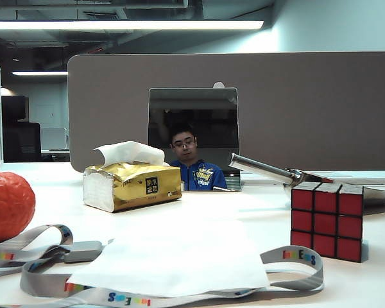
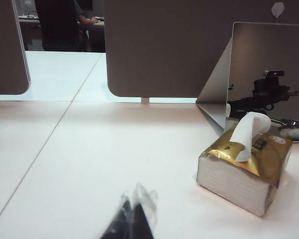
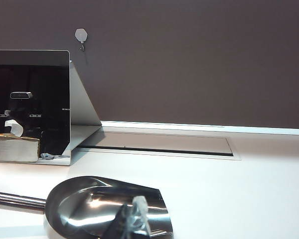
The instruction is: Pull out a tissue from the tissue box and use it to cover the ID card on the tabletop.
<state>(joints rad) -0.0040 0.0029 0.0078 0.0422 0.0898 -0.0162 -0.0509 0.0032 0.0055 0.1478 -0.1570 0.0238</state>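
Note:
A white tissue [image 1: 179, 256] lies flat near the table's front edge, over the ID card, whose face is hidden. Only a grey end [image 1: 83, 250] and the lettered grey lanyard [image 1: 295, 256] stick out around the sheet. The gold tissue box [image 1: 135, 186] stands behind it to the left, a white tuft [image 1: 129, 153] rising from its top. Neither arm shows in the exterior view. My left gripper [image 2: 134, 199] is shut and empty above bare table, well short of the tissue box [image 2: 246, 164]. My right gripper [image 3: 137, 206] is shut with nothing in it, hovering over a metal scoop [image 3: 89, 204].
A Rubik's cube [image 1: 327, 219] stands at the right, next to the lanyard loop. An orange lumpy object [image 1: 6, 205] sits at the left edge. The scoop's handle [image 1: 269, 170] lies behind the cube. A propped mirror panel [image 1: 192, 128] and a grey divider [image 1: 308, 109] close the back.

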